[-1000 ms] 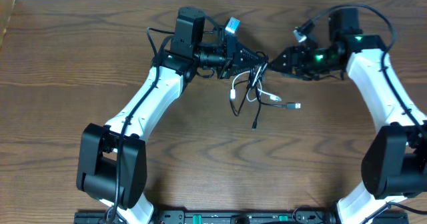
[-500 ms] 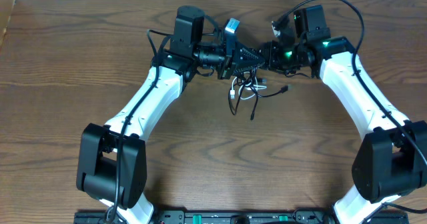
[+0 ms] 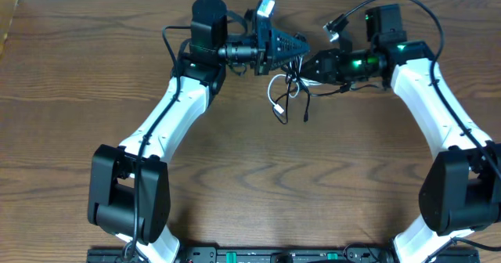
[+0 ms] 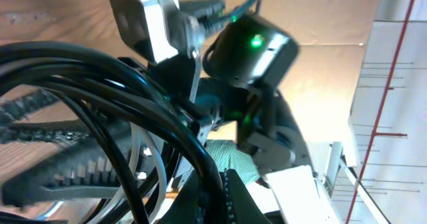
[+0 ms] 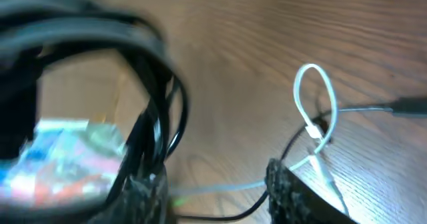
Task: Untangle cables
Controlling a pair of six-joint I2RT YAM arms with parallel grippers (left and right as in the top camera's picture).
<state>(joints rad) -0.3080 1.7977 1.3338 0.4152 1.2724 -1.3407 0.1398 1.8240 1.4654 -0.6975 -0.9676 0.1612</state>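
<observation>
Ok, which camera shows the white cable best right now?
Overhead: the white cable shows nearly whole, small but sharp. Right wrist gives only one blurred loop of it. Left wrist is filled by the held black cables, with only part of it showing among them.

Overhead is coming through sharp and evenly lit, with soft light falling from above and the arms throwing only faint shadows on the table (image 3: 78, 99). A green light (image 3: 358, 59) is glowing on the right arm. In the left wrist view, the close black wires (image 4: 100, 71) are showing fairly sharp against a bright background. The right wrist view is smearing badly. Only the white cable (image 5: 313, 104) is reading half clear, and a pale sheen is washing across the wood.
</observation>
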